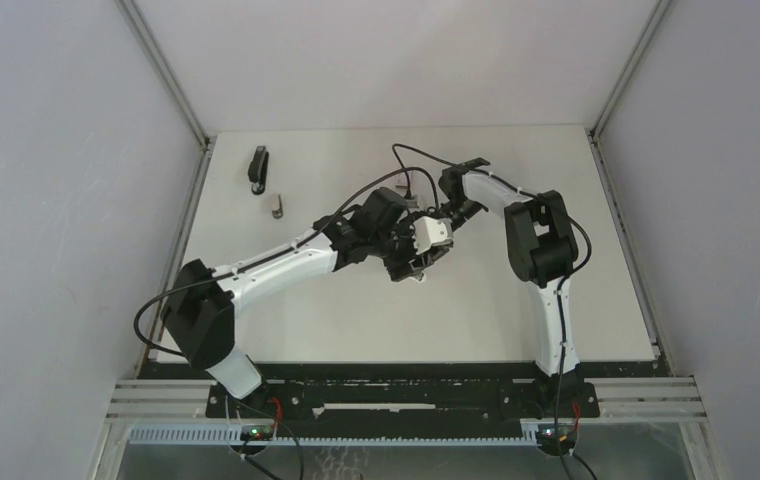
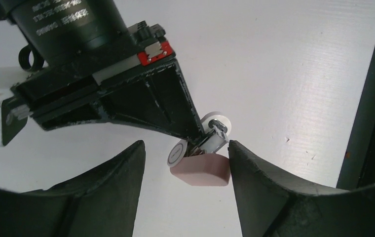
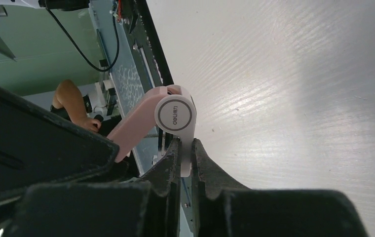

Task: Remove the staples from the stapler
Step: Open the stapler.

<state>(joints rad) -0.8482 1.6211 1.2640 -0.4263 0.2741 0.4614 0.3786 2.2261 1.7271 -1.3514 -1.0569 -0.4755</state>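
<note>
The thing being handled is a small pink-and-white stapler (image 3: 175,116) with round white hinge discs, not a black one. My right gripper (image 3: 185,148) is shut on its thin white plate just below the hinge and holds it above the table. The pink arm (image 3: 136,123) swings away to the left. In the left wrist view the pink end (image 2: 203,170) and a metal channel (image 2: 214,140) hang under the right gripper (image 2: 194,134). My left gripper (image 2: 185,148) is open around that end, right finger touching the pink corner, left finger apart. Both grippers meet mid-table (image 1: 412,268). No staples can be made out.
A slim black object (image 1: 259,168) and a small grey piece (image 1: 276,206) lie at the back left of the white table (image 1: 356,320). Enclosure walls stand on both sides and at the back. The table's dark edge (image 2: 368,123) runs close on the right in the left wrist view.
</note>
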